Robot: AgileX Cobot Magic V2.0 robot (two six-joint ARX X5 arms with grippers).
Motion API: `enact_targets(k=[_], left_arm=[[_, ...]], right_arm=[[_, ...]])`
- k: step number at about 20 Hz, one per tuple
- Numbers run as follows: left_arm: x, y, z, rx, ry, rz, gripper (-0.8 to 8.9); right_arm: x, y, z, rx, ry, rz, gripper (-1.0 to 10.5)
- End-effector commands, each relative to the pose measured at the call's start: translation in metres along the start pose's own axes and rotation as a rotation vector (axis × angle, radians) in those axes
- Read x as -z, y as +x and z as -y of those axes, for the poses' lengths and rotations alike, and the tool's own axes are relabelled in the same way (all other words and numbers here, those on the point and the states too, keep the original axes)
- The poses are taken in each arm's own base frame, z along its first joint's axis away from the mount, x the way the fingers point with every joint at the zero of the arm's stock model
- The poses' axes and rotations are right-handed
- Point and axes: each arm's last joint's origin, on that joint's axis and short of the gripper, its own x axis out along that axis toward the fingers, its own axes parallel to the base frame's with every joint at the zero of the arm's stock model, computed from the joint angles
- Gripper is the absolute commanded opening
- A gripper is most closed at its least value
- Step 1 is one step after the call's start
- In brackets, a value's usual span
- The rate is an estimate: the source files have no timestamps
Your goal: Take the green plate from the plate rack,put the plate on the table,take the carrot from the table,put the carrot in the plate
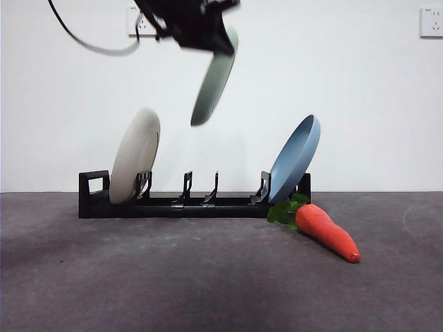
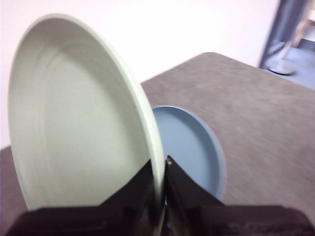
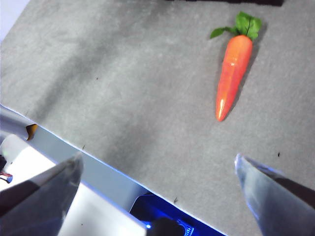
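Note:
The pale green plate point(image 1: 215, 81) hangs tilted in the air above the middle of the black plate rack point(image 1: 173, 205), clear of its slots. My left gripper point(image 1: 220, 36) is shut on the plate's upper rim; in the left wrist view the jaws pinch the rim of the green plate point(image 2: 74, 123). The carrot point(image 1: 325, 229) lies on the dark grey table point(image 1: 138, 277) in front of the rack's right end, leaves toward the rack. My right gripper point(image 3: 157, 167) is open above the table's edge, some way from the carrot point(image 3: 233, 69).
A cream-white plate point(image 1: 135, 155) leans in the rack's left slot and a blue plate point(image 1: 295, 160) in its right slot; the blue plate point(image 2: 189, 147) also shows behind the green one. Wall sockets sit on the white wall behind.

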Motion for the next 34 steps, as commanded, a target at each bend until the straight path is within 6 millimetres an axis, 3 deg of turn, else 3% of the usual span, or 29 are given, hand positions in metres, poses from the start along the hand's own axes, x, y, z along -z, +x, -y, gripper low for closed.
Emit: enact_targets(k=[1, 6, 9, 13, 17, 20, 23, 30, 31, 34], left_arm=[[-0.012, -0.027, 0.017, 0.058, 0.020, -0.043, -0.07], [-0.017, -0.088, 0.064, 0.010, 0.175, -0.277, -0.06], [0.002, -0.098, 0.093, -0.021, 0.287, -0.506, -0.06], [0.047, -0.086, 0.130, -0.014, 0.398, -0.646, -0.06], [0.113, -0.063, 0.156, -0.063, 0.530, -0.654, -0.06], [0.169, -0.052, 0.166, -0.025, 0.653, -0.697, -0.06], [0.204, -0.042, 0.167, 0.001, 0.710, -0.710, -0.06], [0.240, -0.021, 0.173, 0.134, 0.605, -0.780, 0.02], [0.241, -0.022, 0.174, 0.141, 0.585, -0.785, 0.28], [0.238, -0.022, 0.175, 0.131, 0.563, -0.774, 2.57]], right_arm=[[-0.001, 0.000, 0.000, 0.002, -0.004, 0.007, 6.3], [-0.002, -0.001, 0.000, 0.003, -0.012, 0.020, 6.3], [-0.004, -0.001, 0.000, 0.004, -0.025, 0.042, 6.3], [-0.005, 0.000, 0.000, 0.004, -0.027, 0.045, 6.3], [-0.006, 0.001, 0.001, 0.003, -0.025, 0.041, 6.3], [-0.007, 0.002, 0.002, 0.003, -0.021, 0.036, 6.3], [-0.009, 0.005, 0.003, 0.002, -0.020, 0.033, 6.3], [-0.023, 0.025, 0.017, 0.005, 0.005, -0.007, 6.3], [-0.026, 0.030, 0.020, 0.004, 0.009, -0.014, 6.3], [-0.035, 0.046, 0.030, 0.004, 0.018, -0.028, 6.3]])
